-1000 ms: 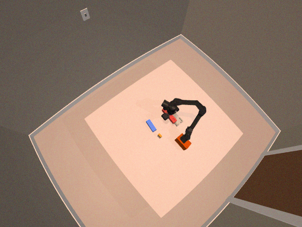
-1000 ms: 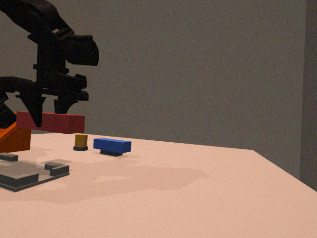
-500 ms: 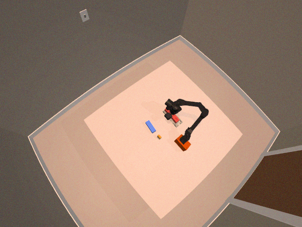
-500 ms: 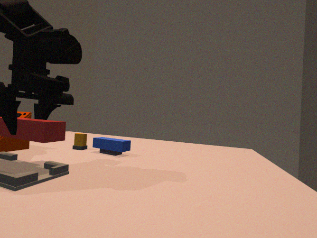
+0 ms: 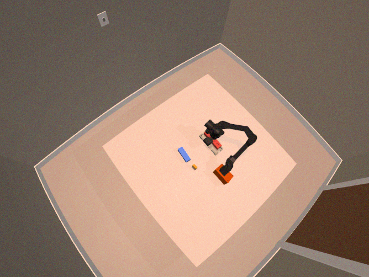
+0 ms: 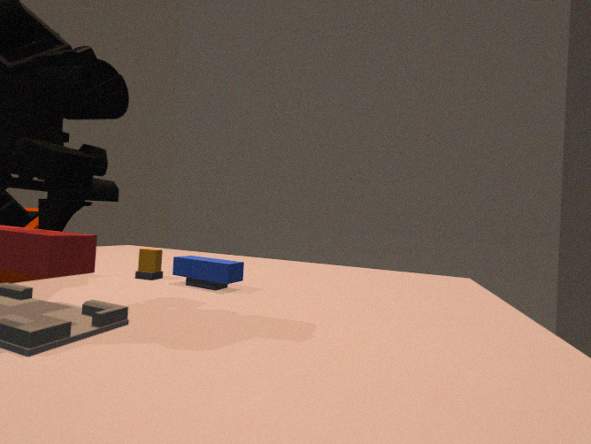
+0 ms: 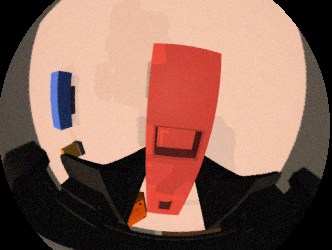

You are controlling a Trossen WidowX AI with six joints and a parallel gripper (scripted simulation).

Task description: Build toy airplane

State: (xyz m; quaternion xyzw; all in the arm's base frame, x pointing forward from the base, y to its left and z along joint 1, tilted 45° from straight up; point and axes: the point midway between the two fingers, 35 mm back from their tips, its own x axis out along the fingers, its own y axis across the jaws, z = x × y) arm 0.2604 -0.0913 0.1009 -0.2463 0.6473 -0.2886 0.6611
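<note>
The red fuselage (image 5: 217, 144) (image 6: 72, 255) (image 7: 185, 90) is held level between the fingers of my gripper (image 5: 212, 137) (image 7: 171, 150). In the exterior view it hangs above the grey cradle jig (image 5: 216, 152) (image 6: 35, 332), with a gap under it. The larger socket and the small tail socket face up and are empty in the wrist view. The blue wing (image 5: 184, 154) (image 6: 207, 268) (image 7: 61, 100) rests on a dark block on the table. The yellow-orange tail fin (image 5: 194, 166) (image 6: 149, 260) (image 7: 71, 150) stands upright on a dark base near it. The fuselage hides most of the jig in the wrist view.
The arm's orange base (image 5: 225, 175) (image 7: 138, 210) stands on the pale table (image 5: 167, 184) (image 6: 382, 372), on the tail fin's side of the jig. The wing and the tail fin lie off to one side of the jig.
</note>
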